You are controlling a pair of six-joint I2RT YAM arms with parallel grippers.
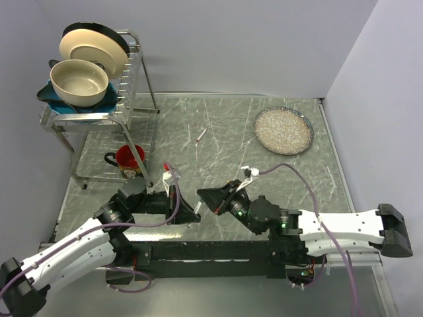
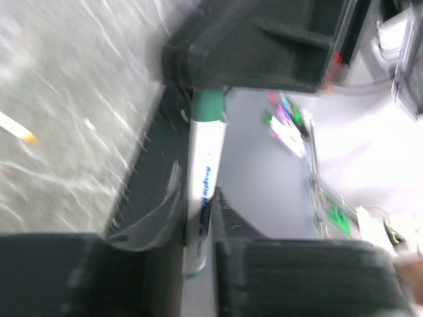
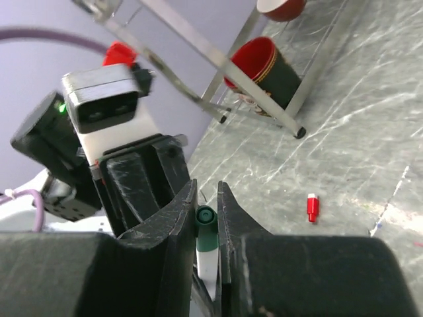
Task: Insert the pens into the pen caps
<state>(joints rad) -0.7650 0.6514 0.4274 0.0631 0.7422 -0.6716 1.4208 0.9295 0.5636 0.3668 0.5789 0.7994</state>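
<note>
Two-armed capping, held in the air above the near part of the surface (image 1: 218, 125). The left end effector (image 2: 198, 214) is clamped on the barrel of a white pen (image 2: 205, 158) and serves as the fixed holder. The right end effector (image 3: 205, 198) is clamped on the dark green cap (image 3: 206, 218) and faces the left one, so that cap and barrel share one axis. The cap sits over the pen's end; whether it is fully seated cannot be told. A second pen (image 1: 201, 135) lies mid-surface, well apart. A red cap (image 3: 312, 207) lies near the dish rack (image 1: 135, 66) and red mug (image 3: 261, 69). Both are probably left for later pairing.
</note>
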